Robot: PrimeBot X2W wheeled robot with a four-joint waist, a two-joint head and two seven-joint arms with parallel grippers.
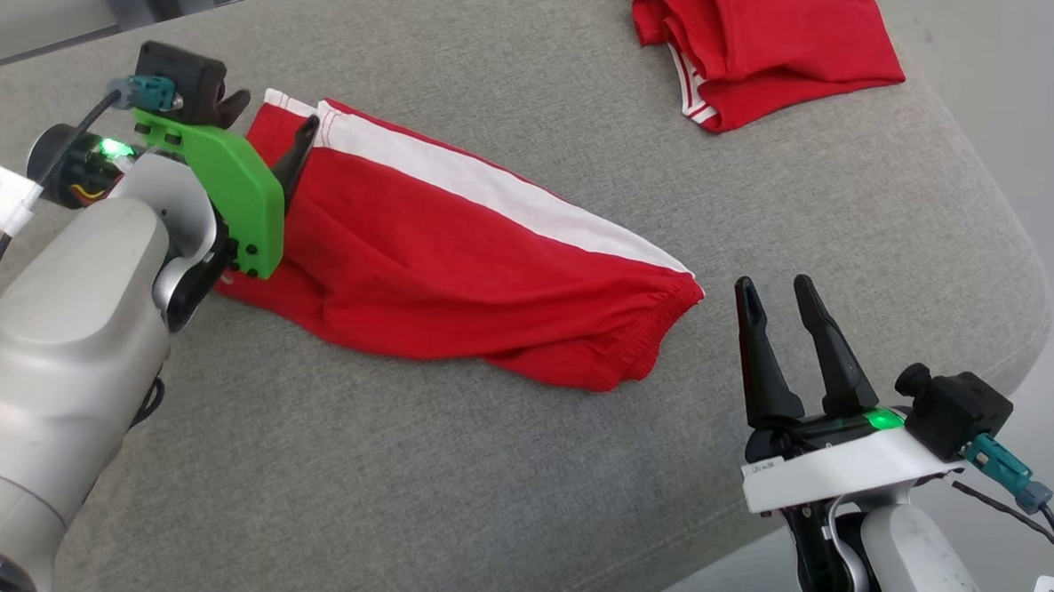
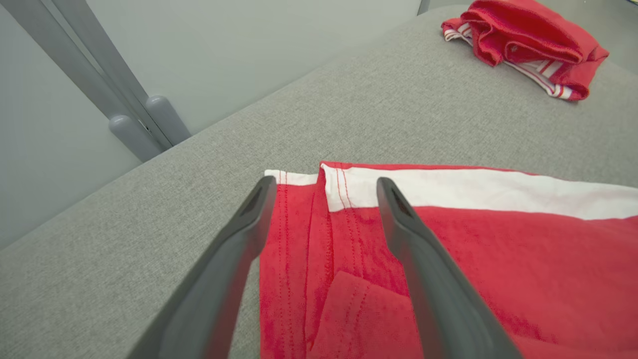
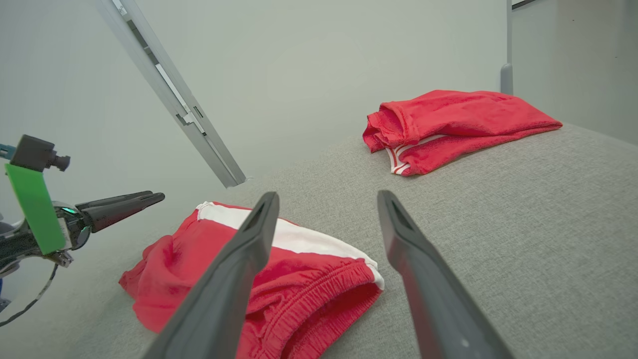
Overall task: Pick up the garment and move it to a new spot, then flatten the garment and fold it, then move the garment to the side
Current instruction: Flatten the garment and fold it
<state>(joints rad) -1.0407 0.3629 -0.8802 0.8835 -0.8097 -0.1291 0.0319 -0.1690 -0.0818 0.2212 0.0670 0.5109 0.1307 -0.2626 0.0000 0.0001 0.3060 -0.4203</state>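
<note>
Garment (image 1: 457,266): red shorts with a white side stripe, lying as a long narrow strip on the left and middle of the grey cushion (image 1: 484,472).
Head view, left gripper (image 1: 270,120): above the cushion's left part, jaws spread wide over the hem end, nothing held.
Head view, right gripper (image 1: 774,293): at the cushion's near right edge, jaws apart and empty, tips just short of the elastic waistband.
Head view, second garment (image 1: 769,49): red, folded, on the cushion's far right corner.
Left wrist view: fingers straddle the stitched hem and the stripe's end. I cannot tell whether they touch the cloth.
Right wrist view: the waistband end lies bunched and slightly raised off the cushion.
Step in hand: judged as folding, since the strip looks already doubled lengthwise.
Next move: likely each gripper must close on its own end, then bring hem to waistband without dragging the layers apart.
Containers: none to report; both garments lie directly on the cushion.
</note>
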